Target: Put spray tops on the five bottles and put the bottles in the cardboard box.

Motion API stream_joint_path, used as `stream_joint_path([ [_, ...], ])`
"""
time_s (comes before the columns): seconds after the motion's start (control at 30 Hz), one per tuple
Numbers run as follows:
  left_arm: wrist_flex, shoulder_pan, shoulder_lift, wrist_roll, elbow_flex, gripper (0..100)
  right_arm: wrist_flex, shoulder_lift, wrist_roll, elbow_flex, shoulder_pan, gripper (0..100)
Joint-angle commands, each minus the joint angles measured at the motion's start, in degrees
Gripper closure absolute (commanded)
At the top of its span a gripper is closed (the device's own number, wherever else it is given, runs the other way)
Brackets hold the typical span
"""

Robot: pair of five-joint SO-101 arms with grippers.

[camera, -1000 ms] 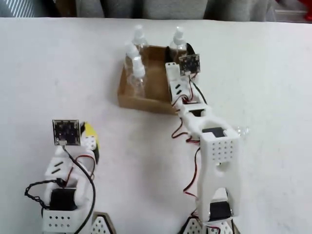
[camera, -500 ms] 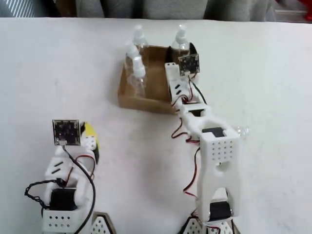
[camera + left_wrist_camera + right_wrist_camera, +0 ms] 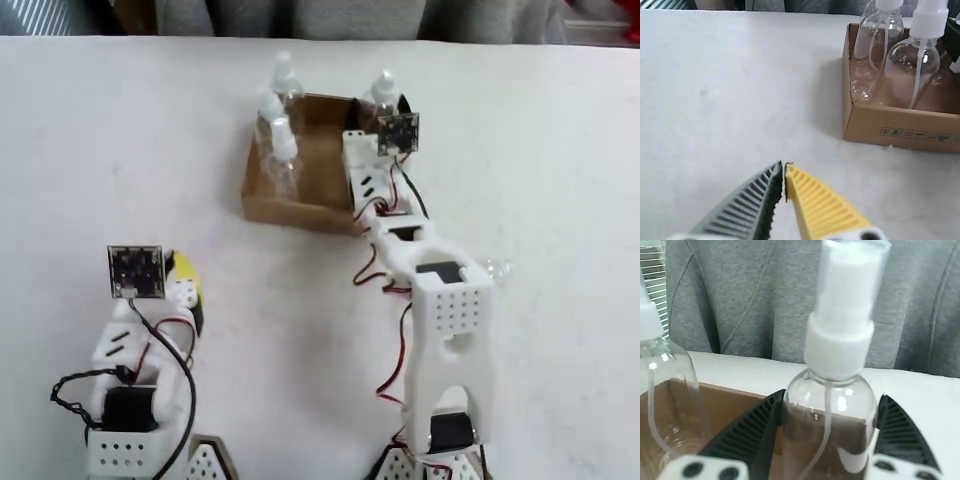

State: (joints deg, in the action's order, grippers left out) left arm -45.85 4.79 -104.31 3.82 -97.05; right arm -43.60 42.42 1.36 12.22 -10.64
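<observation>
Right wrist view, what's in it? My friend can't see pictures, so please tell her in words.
The right gripper clamps a clear bottle with a white spray top between its black fingers, at the cardboard box. A second bottle stands in the box beside it.

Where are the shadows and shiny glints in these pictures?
Left wrist view: the cardboard box throws a soft shadow on the table beside it. Right wrist view: small white glints sit on the bottle in the right hand. High view: lighting even, shadows faint.
</observation>
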Motion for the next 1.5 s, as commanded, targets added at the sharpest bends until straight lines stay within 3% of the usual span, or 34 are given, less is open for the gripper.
stream_joint_path([
  [0.0,0.44,0.4,-0.31,-0.44,0.0,98,-0.22,-4.97,-0.62,-0.26,-0.04,75.5],
  [0.33,0.44,0.4,-0.31,-0.44,0.0,98,-0.13,-5.32,-0.7,-0.26,-0.22,75.2],
  [0.53,0.44,0.4,-0.31,-0.44,0.0,98,-0.13,-5.05,-0.7,-0.35,-2.15,66.2],
  [0.93,0.44,0.4,-0.31,-0.44,0.0,98,-0.22,-6.81,-0.7,-0.09,-1.36,66.2],
  [1.1,0.44,0.4,-0.31,-0.44,0.0,98,-0.13,-13.49,-5.71,5.01,-0.57,66.2],
  [1.47,0.44,0.4,-0.31,-0.44,0.0,98,-0.22,-18.07,-6.24,8.09,-0.48,66.2],
])
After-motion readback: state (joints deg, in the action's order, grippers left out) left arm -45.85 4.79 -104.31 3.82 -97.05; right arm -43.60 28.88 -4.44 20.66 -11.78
